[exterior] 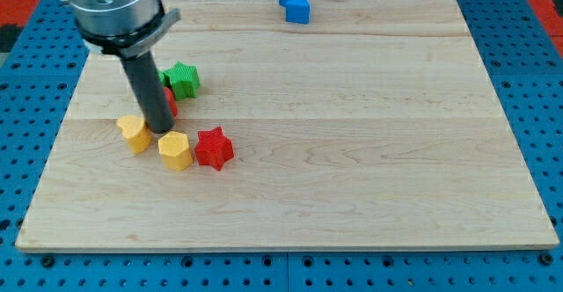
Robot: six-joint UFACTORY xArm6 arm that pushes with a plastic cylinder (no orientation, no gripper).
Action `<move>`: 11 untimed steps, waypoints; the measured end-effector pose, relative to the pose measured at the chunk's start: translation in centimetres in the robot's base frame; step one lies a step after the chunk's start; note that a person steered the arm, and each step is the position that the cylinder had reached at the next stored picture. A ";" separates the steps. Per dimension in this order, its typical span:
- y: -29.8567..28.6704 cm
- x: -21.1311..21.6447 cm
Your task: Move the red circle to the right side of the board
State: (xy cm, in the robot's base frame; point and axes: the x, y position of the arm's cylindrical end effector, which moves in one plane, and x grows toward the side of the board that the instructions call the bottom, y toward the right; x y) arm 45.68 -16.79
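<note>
My tip, a bare rod with no pincer, sits between the yellow block and yellow hexagonal block, hiding most of the red circle beside the green star.

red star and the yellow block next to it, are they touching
Not touching: the camera view shows the red star close to the yellow block, a narrow strip of board between them.

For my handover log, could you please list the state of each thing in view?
my tip: down among the left blocks
red circle: mostly hidden behind the rod
green star: beside the red circle
yellow block: left of my tip
yellow hexagon: lying near red star
red star: lying free
blue block: at top edge
</note>
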 end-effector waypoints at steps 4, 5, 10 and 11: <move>-6.3 -2.6; -4.8 -4.0; 21.1 -1.6; 21.7 8.2</move>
